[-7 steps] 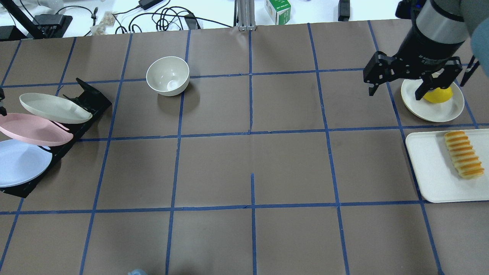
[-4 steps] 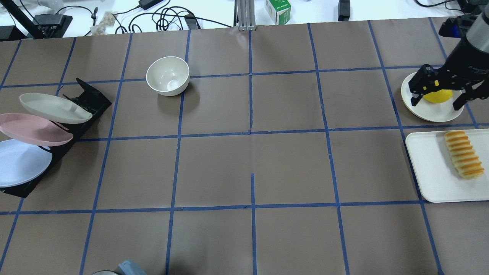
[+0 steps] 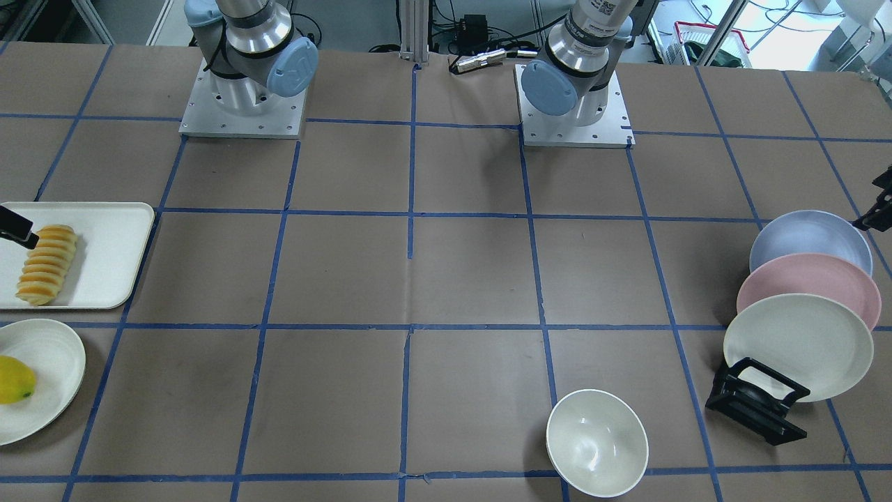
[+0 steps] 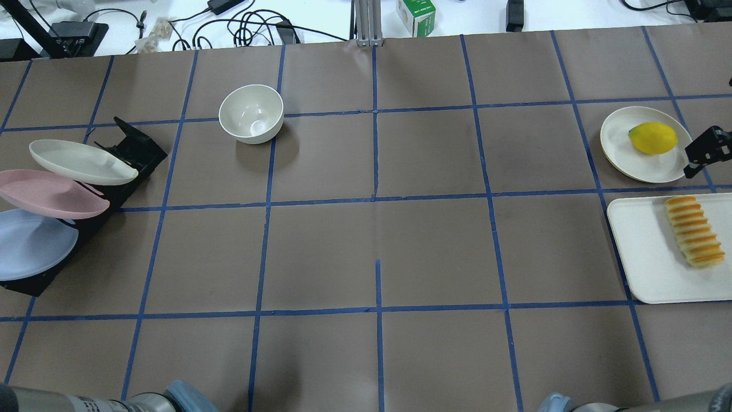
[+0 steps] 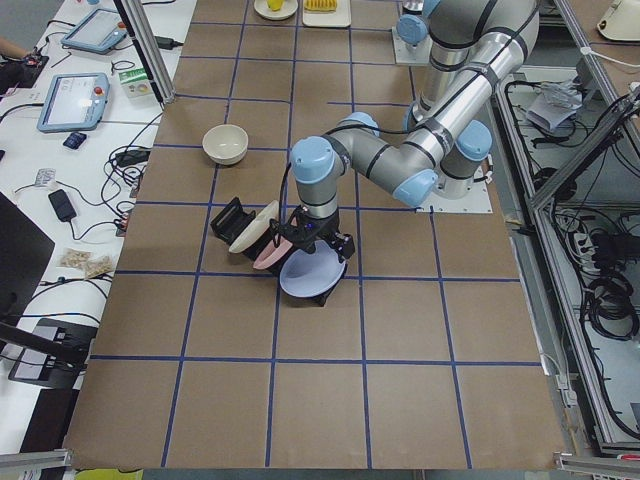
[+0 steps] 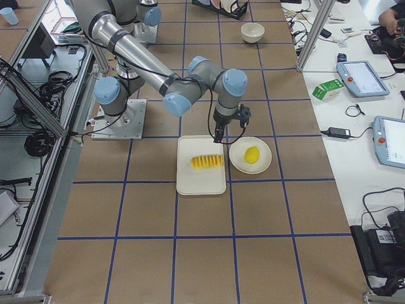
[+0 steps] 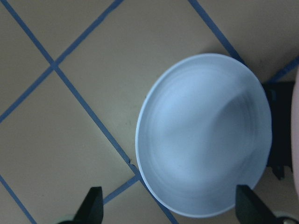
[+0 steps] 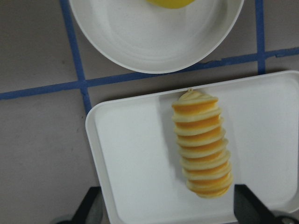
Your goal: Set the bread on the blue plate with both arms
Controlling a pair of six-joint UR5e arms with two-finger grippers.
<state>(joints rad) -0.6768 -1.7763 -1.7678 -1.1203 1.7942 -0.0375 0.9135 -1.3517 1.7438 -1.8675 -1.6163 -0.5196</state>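
The bread (image 4: 693, 232) lies on a white tray (image 4: 640, 252) at the table's right; it also shows in the right wrist view (image 8: 201, 142). My right gripper (image 8: 169, 211) is open above the tray, apart from the bread, and only its edge (image 4: 704, 150) shows in the overhead view. The blue plate (image 4: 31, 243) leans in a black rack (image 4: 134, 146) at the far left. My left gripper (image 7: 170, 210) is open above the blue plate (image 7: 205, 135), apart from it. In the exterior left view it hangs over the rack (image 5: 312, 240).
The rack also holds a pink plate (image 4: 46, 194) and a cream plate (image 4: 80, 162) behind the blue one. A yellow lemon (image 4: 653, 138) sits on a cream plate (image 4: 623, 151) just beyond the tray. A cream bowl (image 4: 251, 113) stands at the far centre-left.
My right gripper has moved right from over the lemon plate to the view's edge, uncovering the lemon. Both arms' elbows have come into the overhead view's bottom edge. The blue plate now looks shaded.
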